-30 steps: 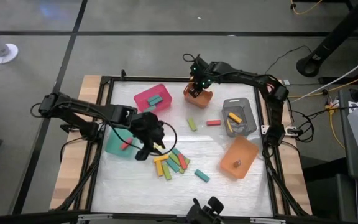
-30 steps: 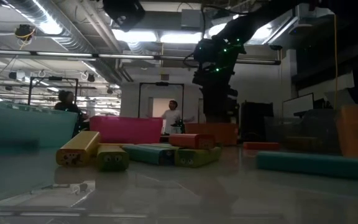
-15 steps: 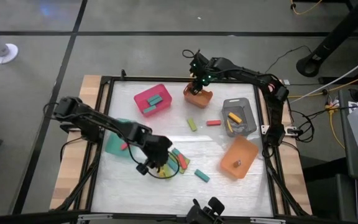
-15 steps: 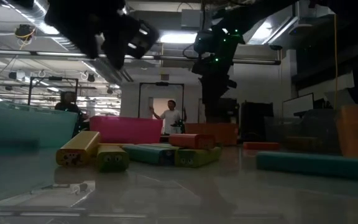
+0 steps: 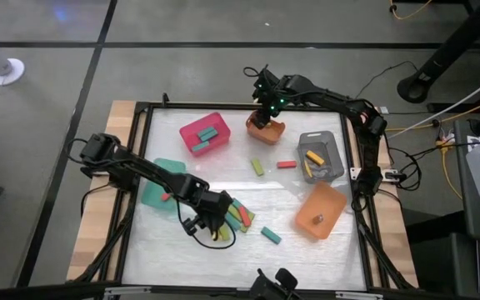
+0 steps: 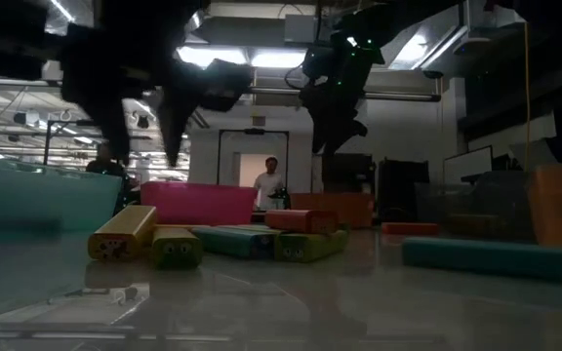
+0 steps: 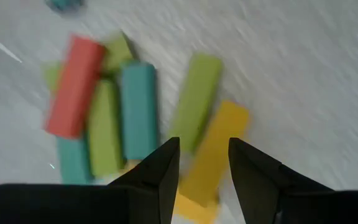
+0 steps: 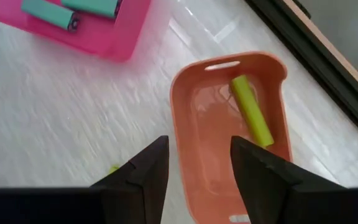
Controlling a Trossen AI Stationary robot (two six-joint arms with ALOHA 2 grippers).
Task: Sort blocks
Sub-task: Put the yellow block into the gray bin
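Observation:
My left gripper [image 5: 209, 220] hangs open over the left end of a pile of blocks [image 5: 235, 217] near the table's middle. In the left wrist view its fingertips [image 7: 204, 165] stand above a yellow block [image 7: 216, 144], with a light green block [image 7: 196, 99], a teal block [image 7: 137, 109] and a red block [image 7: 74, 86] beside it. The low view shows the left gripper [image 6: 142, 146] clear above the pile [image 6: 213, 239]. My right gripper [image 5: 265, 110] is open above the far orange bin [image 8: 191, 106], where a light green block [image 8: 252, 111] lies flat.
A pink bin [image 5: 205, 133] holds teal blocks, a teal bin [image 5: 158, 195] a red one, a grey bin [image 5: 321, 156] yellow ones, and a second orange bin [image 5: 321, 210] a brown one. Single green [image 5: 257, 167], red [image 5: 286, 164] and teal [image 5: 270, 236] blocks lie loose on the table.
My left gripper has moved from beside the teal bin toward the near edge and come down over the pile of blocks. My right gripper has risen above the far orange bin.

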